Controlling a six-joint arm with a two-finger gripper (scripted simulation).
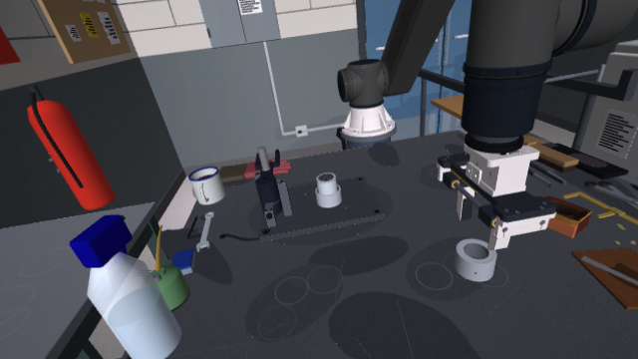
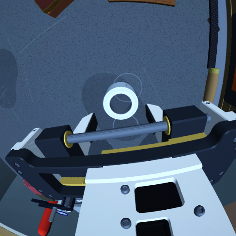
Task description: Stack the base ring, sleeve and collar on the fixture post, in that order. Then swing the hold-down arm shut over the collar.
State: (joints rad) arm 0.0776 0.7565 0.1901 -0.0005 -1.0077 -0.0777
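My gripper (image 1: 477, 230) (image 2: 121, 119) hangs over the right part of the table, just above a pale grey collar (image 1: 475, 259) (image 2: 120, 103) that lies flat on the dark tabletop. Further left, on the dark fixture plate (image 1: 319, 207), the sleeve (image 1: 326, 183) sits on top of the wider base ring (image 1: 329, 197) around the post. The hold-down arm (image 1: 284, 198) stands swung away at the plate's left side, beside its dark clamp block (image 1: 266, 187). The gripper is open and holds nothing.
Behind the plate, a grey wall and the arm's white base (image 1: 368, 122). A mug (image 1: 206, 185), a wrench (image 1: 205, 231), a green oil can (image 1: 170, 284) and a blue-capped bottle (image 1: 124, 294) crowd the left; an orange tray (image 1: 568, 217) and a brown board (image 1: 610, 271) lie right.
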